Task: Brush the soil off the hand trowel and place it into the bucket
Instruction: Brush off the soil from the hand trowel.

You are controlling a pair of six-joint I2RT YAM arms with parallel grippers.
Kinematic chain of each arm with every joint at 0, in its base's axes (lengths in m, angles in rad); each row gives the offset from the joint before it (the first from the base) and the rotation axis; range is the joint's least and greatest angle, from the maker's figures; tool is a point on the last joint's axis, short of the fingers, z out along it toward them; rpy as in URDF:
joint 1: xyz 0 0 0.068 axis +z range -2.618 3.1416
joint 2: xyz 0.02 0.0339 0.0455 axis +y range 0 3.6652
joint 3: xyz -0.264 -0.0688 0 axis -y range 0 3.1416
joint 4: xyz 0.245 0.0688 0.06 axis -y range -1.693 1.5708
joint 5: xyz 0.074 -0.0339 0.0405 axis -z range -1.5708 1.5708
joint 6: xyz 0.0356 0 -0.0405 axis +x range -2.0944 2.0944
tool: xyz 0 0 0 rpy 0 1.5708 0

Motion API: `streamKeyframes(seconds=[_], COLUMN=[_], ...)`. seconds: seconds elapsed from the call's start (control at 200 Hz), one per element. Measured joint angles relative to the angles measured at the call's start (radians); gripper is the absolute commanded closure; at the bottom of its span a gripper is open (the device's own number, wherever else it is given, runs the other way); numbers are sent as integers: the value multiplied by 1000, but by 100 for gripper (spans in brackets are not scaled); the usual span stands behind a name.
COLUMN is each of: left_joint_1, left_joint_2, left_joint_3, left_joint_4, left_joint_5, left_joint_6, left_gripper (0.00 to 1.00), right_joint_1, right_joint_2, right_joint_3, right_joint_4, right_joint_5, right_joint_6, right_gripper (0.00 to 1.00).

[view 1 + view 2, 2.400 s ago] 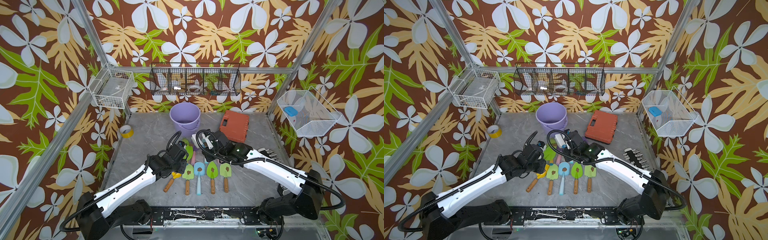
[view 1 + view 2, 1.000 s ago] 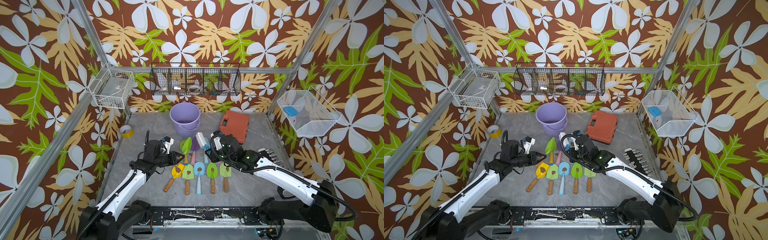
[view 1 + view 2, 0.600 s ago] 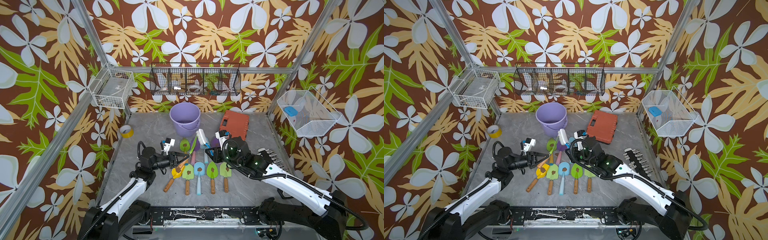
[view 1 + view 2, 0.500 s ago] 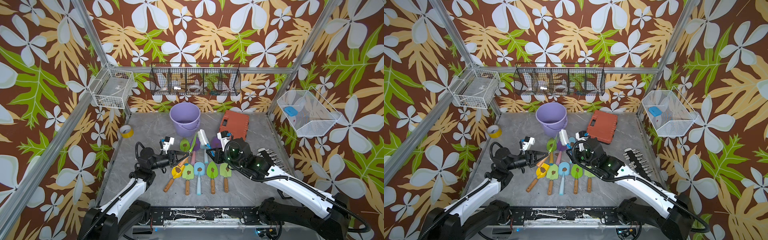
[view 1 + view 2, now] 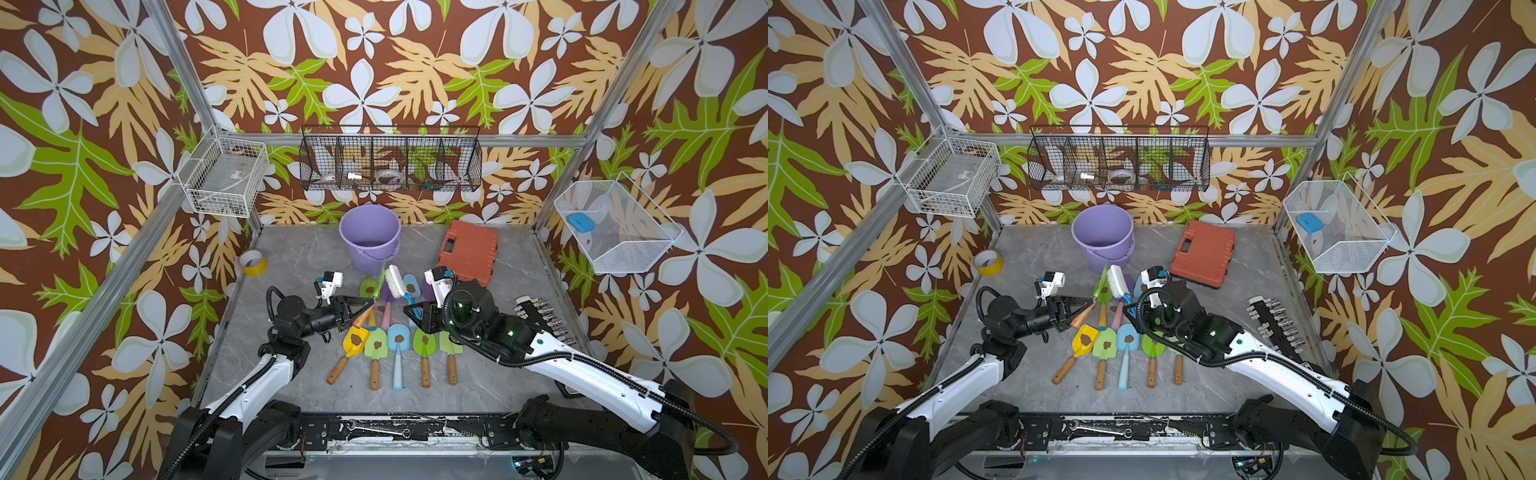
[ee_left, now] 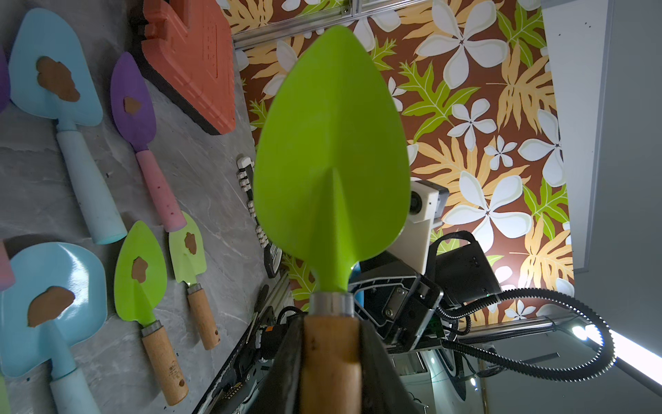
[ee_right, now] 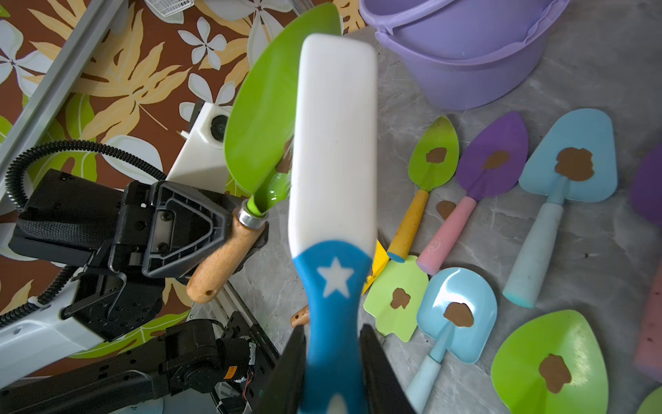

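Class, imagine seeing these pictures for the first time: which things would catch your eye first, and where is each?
Mid-scene, the left hand holds a green trowel aloft by its wooden handle while the right hand sets a white-and-blue brush against its blade. Nearer the robot, a row of bright trowels dotted with brown soil lies on the grey table, and a lavender bucket stands by the back wall.

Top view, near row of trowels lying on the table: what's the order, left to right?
yellow trowel → square light-green trowel → blue trowel → pointed green trowel → small light-green trowel
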Motion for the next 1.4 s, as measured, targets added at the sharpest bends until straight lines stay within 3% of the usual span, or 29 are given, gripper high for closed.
streamKeyframes(seconds=[0.435, 0.956, 1.401], left_joint_1=[73, 116, 118], left_joint_2=[23, 62, 93], left_joint_3=[-13, 38, 60], left_joint_4=[-31, -254, -174], left_joint_5=[4, -3, 4], left_joint_6=[34, 241, 183], left_gripper=[100, 100, 100], right_joint_1=[109, 65, 76], right_joint_2=[89, 141, 205], right_joint_3=[-33, 61, -11], right_joint_4=[24, 10, 78], right_joint_5=[7, 98, 21], right_joint_6=[18, -19, 15], right_gripper=[100, 100, 100])
